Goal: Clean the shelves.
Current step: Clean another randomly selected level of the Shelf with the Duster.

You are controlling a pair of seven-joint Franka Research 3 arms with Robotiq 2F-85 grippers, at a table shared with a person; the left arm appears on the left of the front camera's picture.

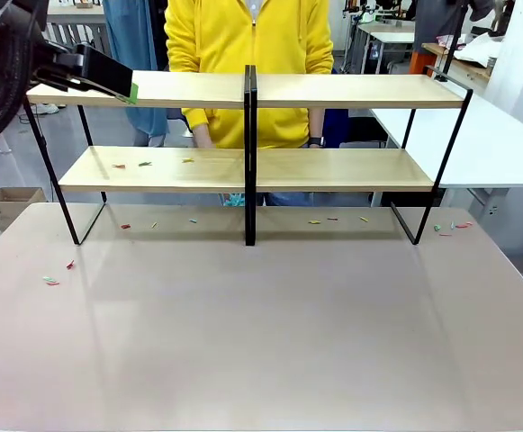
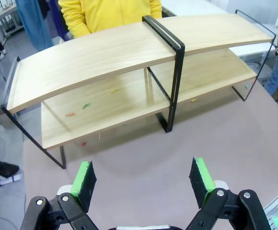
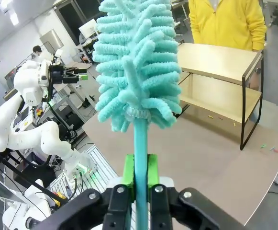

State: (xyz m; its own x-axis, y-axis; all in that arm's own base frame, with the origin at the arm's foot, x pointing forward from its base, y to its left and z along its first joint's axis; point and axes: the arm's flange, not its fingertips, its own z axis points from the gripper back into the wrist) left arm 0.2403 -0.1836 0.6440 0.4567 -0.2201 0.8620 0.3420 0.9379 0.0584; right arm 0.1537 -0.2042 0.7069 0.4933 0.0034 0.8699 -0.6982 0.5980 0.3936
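The left tool (image 2: 142,184) is hanging with its jaws spread wide and holding nothing, its green pads (image 2: 83,178) facing each other above the pale pinkish-beige surface (image 2: 186,139); from the front the left tool (image 1: 124,87) is showing at the upper left, level with the left end of the top board. The right tool (image 3: 139,175) is clamping its green pads on the thin turquoise handle of a fluffy turquoise chenille duster (image 3: 136,62), which is standing upright above the fingers. The shelves (image 1: 333,90), a wide two-tier rack of light wooden boards on thin black metal frames with two units joined at the middle, are standing across the far half of the surface (image 1: 261,342). In the left wrist view the shelves (image 2: 105,57) are lying just ahead of the open fingers, while in the right wrist view the shelves (image 3: 215,60) are sitting well beyond the duster. Small coloured scraps (image 1: 144,164) are lying on the left part of the lower board, and more are lying scattered on the surface beneath the rack and near both of its ends. A person in a yellow top (image 1: 243,36) is standing close behind the shelves.
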